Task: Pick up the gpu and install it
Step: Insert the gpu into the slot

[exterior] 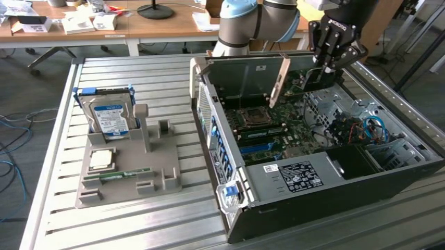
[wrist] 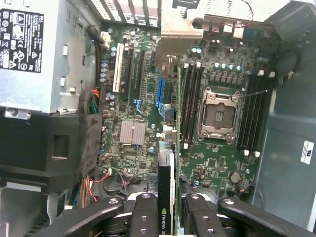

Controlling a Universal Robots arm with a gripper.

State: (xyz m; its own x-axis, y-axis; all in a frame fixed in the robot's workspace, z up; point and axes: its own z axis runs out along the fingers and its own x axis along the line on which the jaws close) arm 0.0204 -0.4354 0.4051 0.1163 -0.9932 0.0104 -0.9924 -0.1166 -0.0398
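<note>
My black gripper (exterior: 325, 66) hangs over the far end of the open computer case (exterior: 334, 208), shut on the gpu (exterior: 310, 80). In the wrist view the gpu (wrist: 165, 197) shows edge-on as a thin dark card with a green logo, clamped between the two fingers (wrist: 145, 217) of the gripper (wrist: 170, 221). Its edge runs parallel to the expansion slots and roughly in line with the blue slot (wrist: 160, 94) on the green motherboard (wrist: 212, 163). The card looks raised above the board; whether it touches anything I cannot tell.
The tan strip (exterior: 280, 83) beside the gripper is the gpu's metal bracket. The power supply (exterior: 292, 174) fills the case's near end. On the exterior view's left, a grey holder (exterior: 163, 179) carries a hard drive (exterior: 111, 117), a CPU (exterior: 103, 159) and a RAM stick (exterior: 118, 174).
</note>
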